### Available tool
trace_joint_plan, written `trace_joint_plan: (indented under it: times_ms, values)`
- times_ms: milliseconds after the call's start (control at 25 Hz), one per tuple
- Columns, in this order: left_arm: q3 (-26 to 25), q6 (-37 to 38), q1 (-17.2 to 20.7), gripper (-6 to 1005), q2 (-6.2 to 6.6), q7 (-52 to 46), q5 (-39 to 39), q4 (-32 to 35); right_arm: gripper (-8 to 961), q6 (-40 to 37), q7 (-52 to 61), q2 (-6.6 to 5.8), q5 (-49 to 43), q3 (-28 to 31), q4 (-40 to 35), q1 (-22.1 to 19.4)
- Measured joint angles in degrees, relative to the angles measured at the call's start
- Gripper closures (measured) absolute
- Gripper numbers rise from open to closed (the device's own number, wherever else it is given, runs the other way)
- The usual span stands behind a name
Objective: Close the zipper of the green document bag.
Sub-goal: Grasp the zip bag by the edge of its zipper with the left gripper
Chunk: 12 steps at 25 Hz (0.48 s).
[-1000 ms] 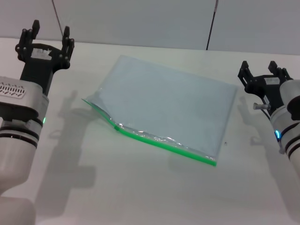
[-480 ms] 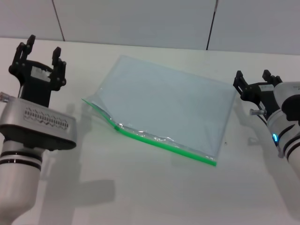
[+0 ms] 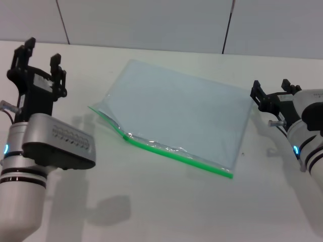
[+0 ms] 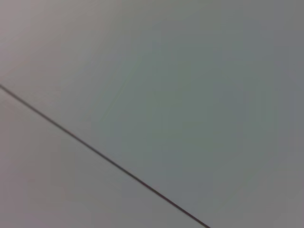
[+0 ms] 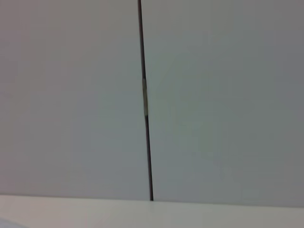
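The green document bag (image 3: 181, 113) lies flat and slanted in the middle of the white table (image 3: 161, 212). Its zipper (image 3: 176, 153), a bright green strip, runs along the near long edge. Toward the left end of that edge the mouth gapes open and wrinkled. I cannot make out the slider tab. My left gripper (image 3: 40, 54) hovers open and empty, well left of the bag. My right gripper (image 3: 270, 91) is open and empty, just off the bag's far right corner. The right wrist view shows a sliver of the bag; neither wrist view shows any fingers.
Grey wall panels (image 3: 151, 22) stand behind the table; the left wrist view shows only these panels and a dark seam (image 5: 145, 104), the right one also the table's edge. The left arm's bulky grey wrist housing (image 3: 55, 141) hangs over the table's near left part.
The left arm has turned and drawn toward the near left, its gripper shifting slightly left. The right gripper has lowered slightly beside the bag's corner. The bag has not moved.
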Motion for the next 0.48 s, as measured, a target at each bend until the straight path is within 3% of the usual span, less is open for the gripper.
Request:
trace_joint_plan:
  times_ms: [480]
  values:
    - [0.0,11.4,-0.7,382,-0.08,19.2,-12.9,1.4,190,-2.2,0.0,-0.09,-0.1,0.0,0.8,0.0]
